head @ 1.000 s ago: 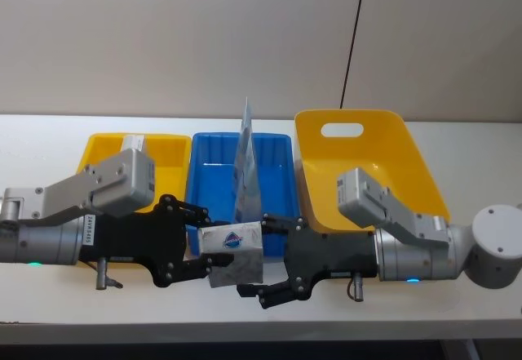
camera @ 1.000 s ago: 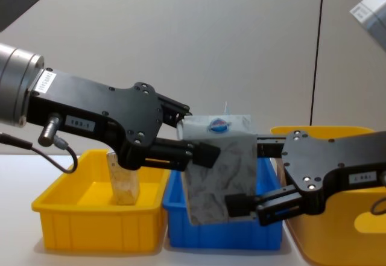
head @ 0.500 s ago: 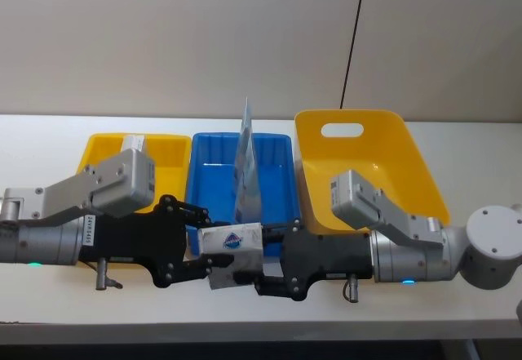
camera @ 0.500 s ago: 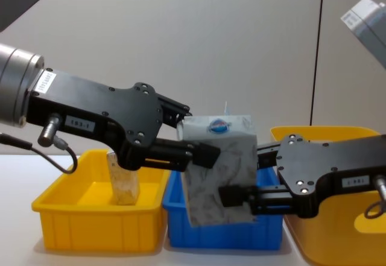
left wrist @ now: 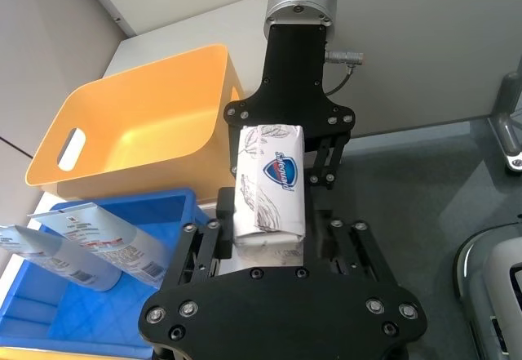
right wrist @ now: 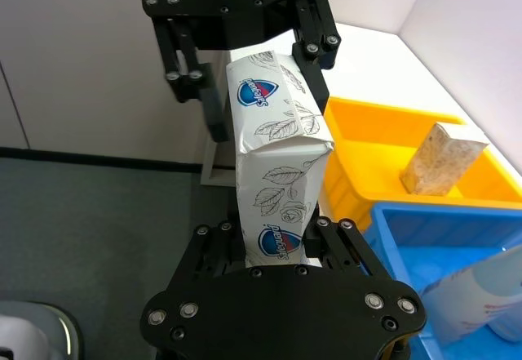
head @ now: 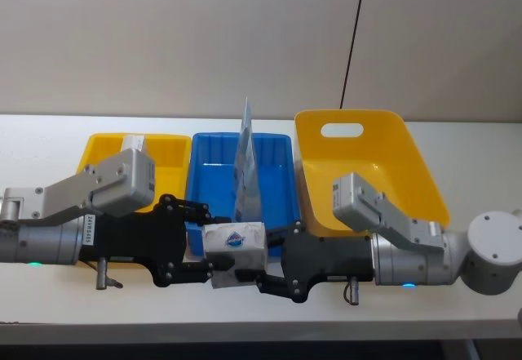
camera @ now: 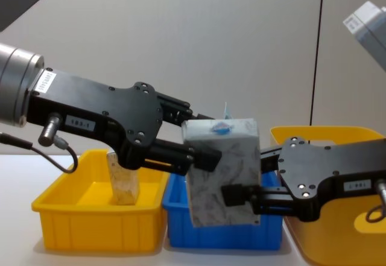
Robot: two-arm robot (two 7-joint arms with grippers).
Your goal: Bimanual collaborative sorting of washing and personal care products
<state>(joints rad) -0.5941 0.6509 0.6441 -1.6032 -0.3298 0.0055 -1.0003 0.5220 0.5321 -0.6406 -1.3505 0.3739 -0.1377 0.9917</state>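
The white-grey marbled pack (head: 236,242) with a round blue logo hangs above the table's front, ahead of the blue bin (head: 212,172). My right gripper (head: 269,255) is shut on its right end; the right wrist view shows its fingers (right wrist: 231,236) pressed against the pack (right wrist: 273,164). My left gripper (head: 205,242) flanks the other end, and a narrow gap shows beside the pack (left wrist: 271,182), so it stands open. The cream speckled box (camera: 122,184) stands in the small yellow bin (camera: 90,224). A tall pale-blue pouch (head: 247,168) stands upright in the blue bin.
A large yellow basket (head: 367,164) with a handle slot sits at the right, beside the blue bin. The three containers line the back of the white table (head: 457,311). Both arms stretch along its front edge.
The right gripper has closed on the pack's right end. The pack has tipped more upright and shifted slightly right. The left gripper's fingers have eased off it.
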